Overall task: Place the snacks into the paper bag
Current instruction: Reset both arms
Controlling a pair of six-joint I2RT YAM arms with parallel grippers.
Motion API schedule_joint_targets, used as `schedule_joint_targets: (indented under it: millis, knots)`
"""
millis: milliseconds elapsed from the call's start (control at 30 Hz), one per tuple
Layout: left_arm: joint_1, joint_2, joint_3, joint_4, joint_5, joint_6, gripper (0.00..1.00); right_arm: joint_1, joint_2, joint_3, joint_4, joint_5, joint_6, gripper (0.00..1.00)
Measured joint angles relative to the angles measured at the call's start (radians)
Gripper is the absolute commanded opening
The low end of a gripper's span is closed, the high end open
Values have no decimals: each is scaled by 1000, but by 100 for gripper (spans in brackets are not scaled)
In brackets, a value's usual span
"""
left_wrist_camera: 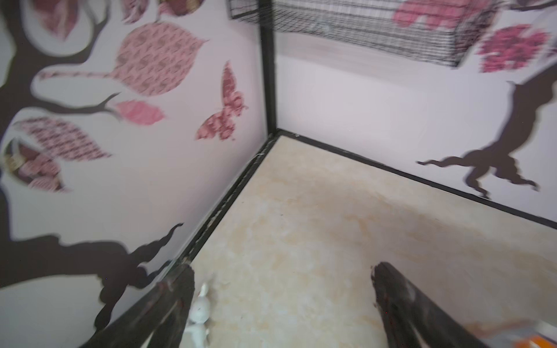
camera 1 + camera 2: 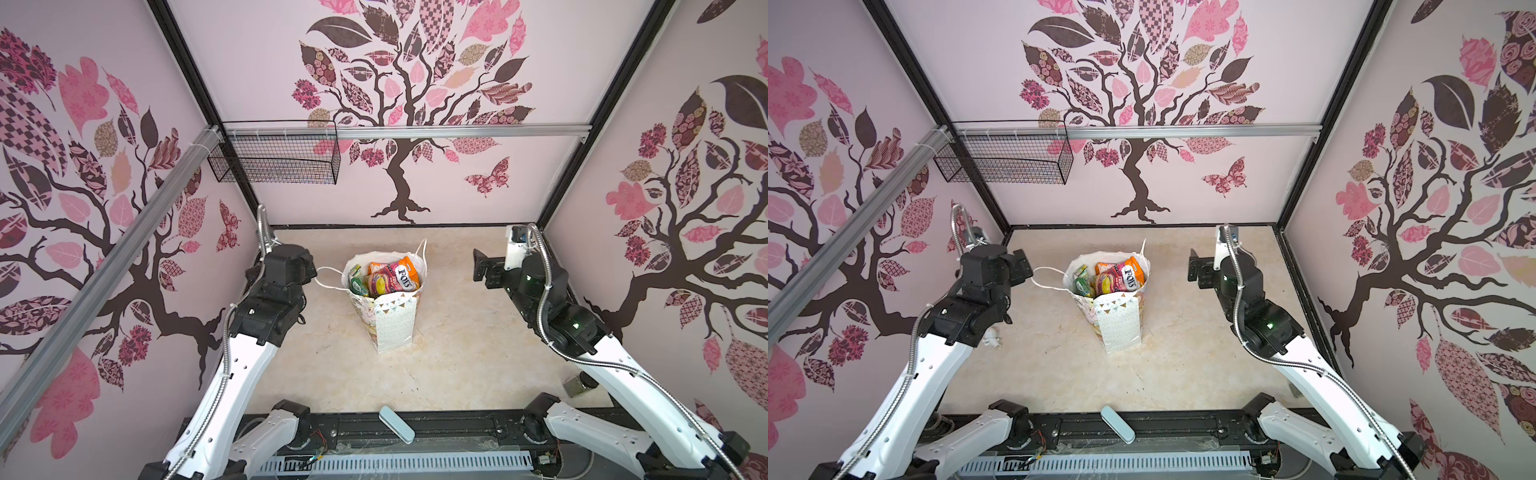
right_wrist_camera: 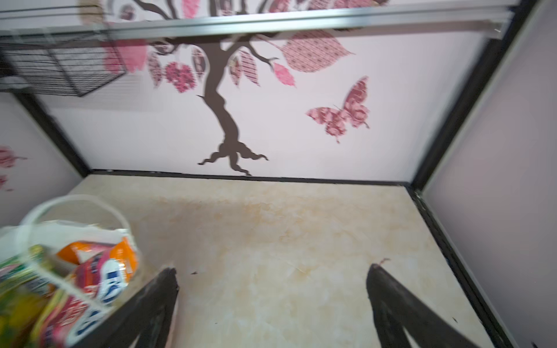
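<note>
Left gripper [image 1: 281, 269] has its jaws spread wide with nothing between them, bare table [image 2: 457, 353] under it. Right gripper [image 3: 271, 269] is the same, spread wide and holding nothing. In both top views they hang either side of the paper bag [image 2: 395, 328], both apart from it. The bag stands upright about mid-table, long axis vertical, mouth up. It is white with small dots, a triangle bunting band near the rim and colourful printed side panels. One white cord handle [image 2: 328, 278] flops out toward the left gripper; the other pokes up at the far rim. The snacks [image 2: 386, 280] are all in the bag, packed to the rim and mostly on end. An orange packet tilts up over the far-right rim, green ones [image 2: 357, 284] sit at the left side, and a red-yellow one marked "FOXS" is in the middle. All are crinkly and shiny. The black wire basket [image 2: 274, 160] hangs on the back rail; its contents can't be made out. A pale blue bar [image 2: 397, 424] lies at the near table edge. A small white figure [image 2: 992, 337] lies by the left arm.
</note>
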Motion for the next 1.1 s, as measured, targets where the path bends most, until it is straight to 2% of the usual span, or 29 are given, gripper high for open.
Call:
schedule_joint_targets:
  millis: [67, 133, 200, 300, 367, 433, 567, 667, 733, 833, 967, 1100]
  knots:
    - [81, -15, -160, 121, -38, -11, 98, -183, 11, -151, 100, -37, 65, 100]
    - [121, 20, -311, 272, -73, 0, 98, -315, 55, -315, 216, -33, 98, 100]
    - [132, 104, -443, 437, -84, 28, 98, -362, 117, -468, 311, -3, 96, 100]
    - [140, 303, -565, 628, -64, 80, 98, -360, 230, -608, 451, 32, 60, 100]
    - [147, 412, -590, 748, -37, 128, 95, -360, 303, -649, 583, 42, 32, 100]
    - [149, 465, -591, 829, -2, 161, 96, -360, 389, -656, 742, 43, -17, 100]
    - [151, 469, -612, 1033, 108, 200, 97, -369, 537, -587, 893, 32, -76, 100]
    - [157, 502, -652, 1231, 220, 230, 97, -408, 528, -594, 971, -10, -65, 100]
    - [159, 557, -679, 1334, 275, 247, 98, -453, 484, -665, 1068, -80, -39, 100]
    - [161, 606, -701, 1377, 336, 256, 98, -497, 452, -779, 1199, -159, -19, 100]
    - [169, 604, -703, 1432, 367, 259, 98, -497, 594, -800, 1371, -252, -17, 100]
    - [171, 602, -703, 1452, 382, 260, 98, -494, 602, -760, 1343, -316, -26, 100]
